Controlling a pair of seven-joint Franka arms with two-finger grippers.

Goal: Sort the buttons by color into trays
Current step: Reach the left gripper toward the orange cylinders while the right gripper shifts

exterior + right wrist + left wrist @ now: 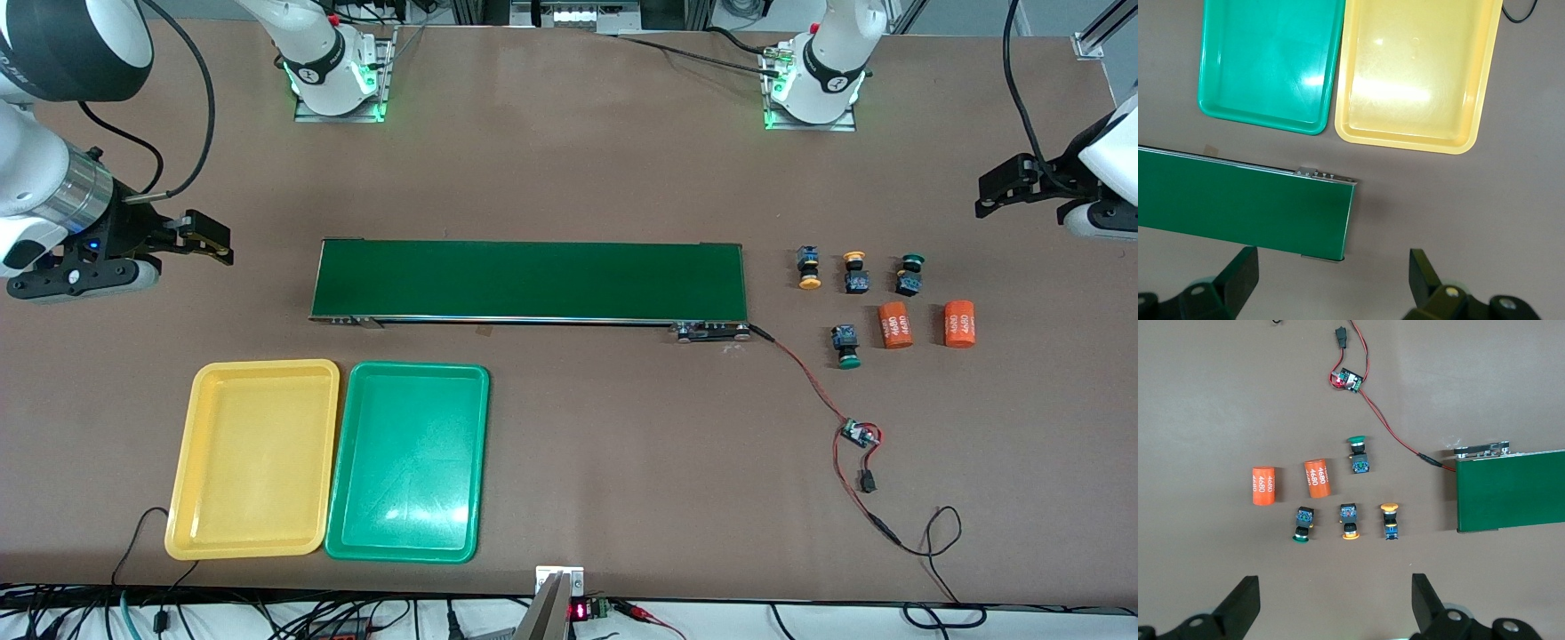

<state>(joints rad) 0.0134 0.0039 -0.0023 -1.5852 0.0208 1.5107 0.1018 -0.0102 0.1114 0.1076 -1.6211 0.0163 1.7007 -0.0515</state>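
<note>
Yellow tray (253, 460) and green tray (409, 462) sit side by side, nearer the camera than the conveyor belt (530, 281); four buttons (855, 273) lie off the belt's left-arm end; left gripper (1333, 607) and right gripper (1331, 283) hover, jaws spread, empty.

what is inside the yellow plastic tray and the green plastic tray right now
Nothing: the shallow yellow plastic tray and the shallow green plastic tray beside it both show bare floors. No part of either floor is covered. All four small mushroom-cap push buttons lie on the table by the left arm's end.
</note>
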